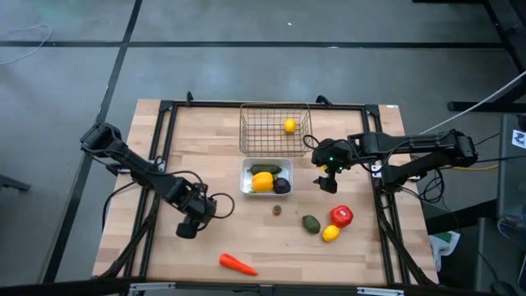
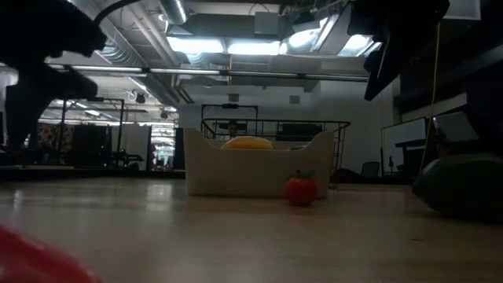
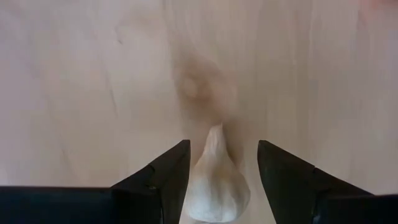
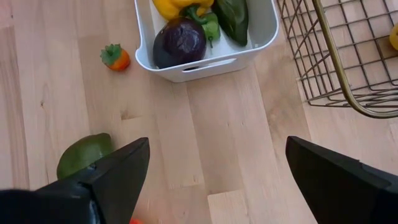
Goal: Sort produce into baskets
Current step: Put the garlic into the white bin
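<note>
Your left pincer (image 3: pixel 222 180) sits low over the surface (image 1: pixel 205 148), fingers closed on the white garlic (image 3: pixel 217 180). Your right pincer (image 4: pixel 217 180) hovers wide open beside the white tray (image 1: pixel 246 177) and wire basket (image 1: pixel 275 127).

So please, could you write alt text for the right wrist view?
The right tool, open over bare wood, faces a white tray holding a purple ball, yellow pepper and green vegetable. A wire basket, avocado and small orange piece lie around it.

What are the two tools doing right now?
Left tool: part open, fingers closed on the garlic, holding it above the table.
Right tool: open, holding nothing, above the table.
</note>
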Controlling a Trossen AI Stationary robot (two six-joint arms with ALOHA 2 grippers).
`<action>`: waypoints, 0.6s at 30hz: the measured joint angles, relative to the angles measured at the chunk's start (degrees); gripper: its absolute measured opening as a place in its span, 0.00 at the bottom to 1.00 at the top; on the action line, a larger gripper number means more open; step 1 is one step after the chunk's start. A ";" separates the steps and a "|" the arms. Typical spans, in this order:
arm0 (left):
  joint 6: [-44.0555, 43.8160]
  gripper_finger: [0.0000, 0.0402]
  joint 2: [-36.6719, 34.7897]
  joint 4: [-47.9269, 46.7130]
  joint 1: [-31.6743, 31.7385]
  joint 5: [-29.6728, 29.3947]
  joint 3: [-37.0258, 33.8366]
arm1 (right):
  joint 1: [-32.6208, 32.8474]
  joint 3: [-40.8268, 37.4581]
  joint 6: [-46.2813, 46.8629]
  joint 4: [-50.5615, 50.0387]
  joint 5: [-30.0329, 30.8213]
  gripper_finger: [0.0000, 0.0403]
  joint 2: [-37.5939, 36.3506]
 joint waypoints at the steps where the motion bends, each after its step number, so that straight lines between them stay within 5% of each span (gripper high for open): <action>1: -0.28 0.45 0.00 0.28 -0.10 0.23 -0.43 | 0.00 0.00 0.00 0.01 0.00 0.92 0.00; 18: -0.40 0.45 0.14 7.85 -0.23 0.41 -6.88 | 0.00 0.00 0.00 0.00 -0.02 0.92 0.00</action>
